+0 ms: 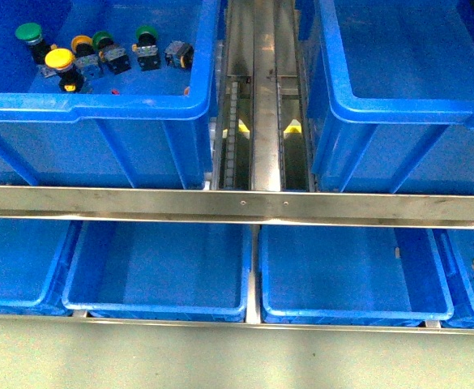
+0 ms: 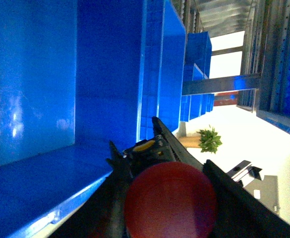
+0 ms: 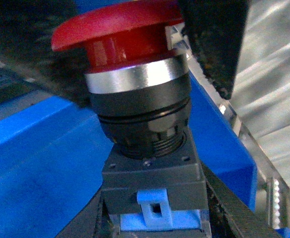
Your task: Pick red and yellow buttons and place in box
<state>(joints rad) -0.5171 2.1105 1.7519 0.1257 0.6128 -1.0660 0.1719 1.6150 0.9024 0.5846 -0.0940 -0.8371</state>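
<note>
In the right wrist view the right fingers (image 3: 211, 44) are clamped on a red mushroom-capped push-button switch (image 3: 135, 104) with a silver ring and a grey-black body. The dark fingers stand at both sides of its cap. The left fingers (image 2: 234, 203) are clamped on a red round cap (image 2: 170, 206), which is too blurred for us to say more of it. Only a dark gripper tip shows in the front view, over the right bin, so we cannot tell over which bin each of these held things is.

A yellow-capped switch (image 1: 60, 59) lies in the far left blue plastic bin (image 1: 139, 109), among green-capped switches (image 1: 28, 34). We judge the large deep blue plastic bin (image 1: 399, 113) on the far right to be the goal.

To do the carrying well, we should grip firmly and cross well above the thick rim. We should open the fingers only when they are low inside, so that the switch does not bounce out.
</note>
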